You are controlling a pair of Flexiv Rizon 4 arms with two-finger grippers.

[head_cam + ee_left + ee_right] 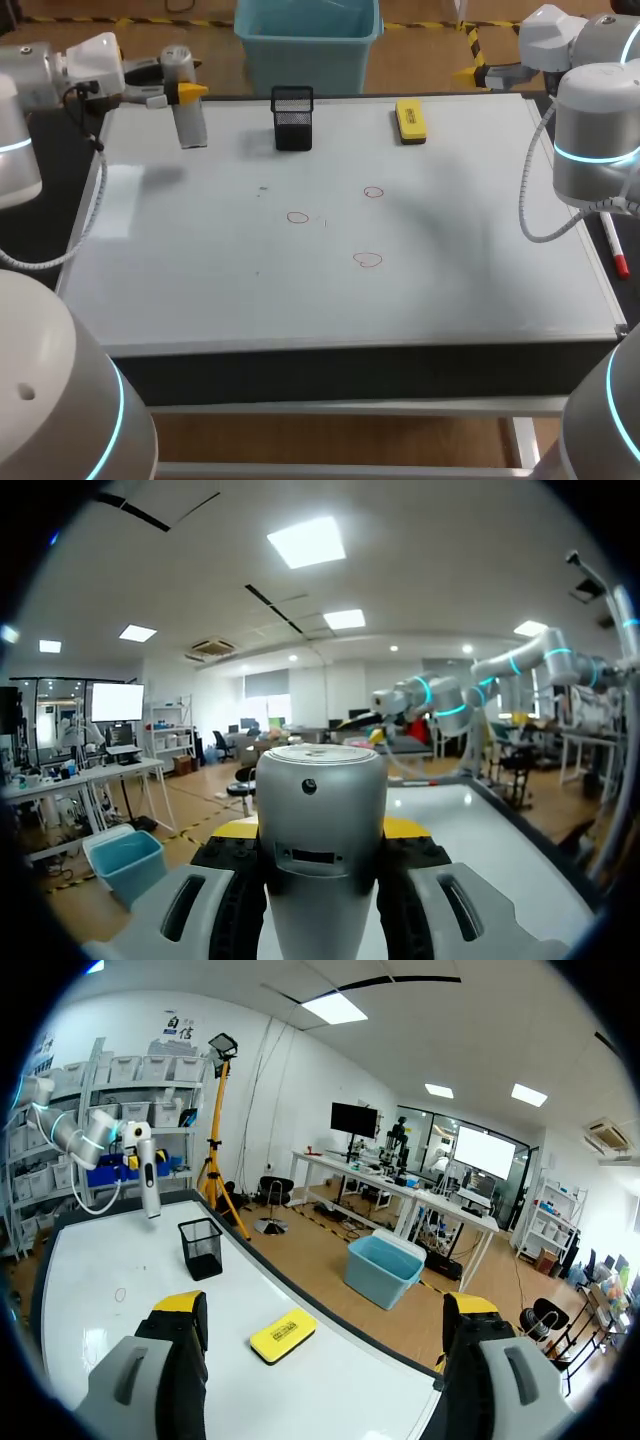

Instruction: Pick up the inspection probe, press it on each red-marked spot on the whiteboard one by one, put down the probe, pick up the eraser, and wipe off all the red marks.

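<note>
A grey cylindrical probe [186, 105] hangs upright over the whiteboard's [460, 270] far left corner, with my left gripper [185, 94] shut on it. In the left wrist view the probe [320, 820] fills the gap between the yellow-tipped fingers [238, 828]. Three small red rings [373, 192] [297, 217] [368, 260] are drawn mid-board. The yellow eraser [410, 120] lies at the far edge, right of centre. My right gripper [325, 1310] stands wide open and empty, raised off the far right corner [476, 72], with the eraser [283, 1335] on the board ahead of it.
A black mesh pen holder [292, 118] stands at the far edge between probe and eraser, seen too in the right wrist view [201, 1248]. A red-capped marker [613, 245] lies just off the board's right edge.
</note>
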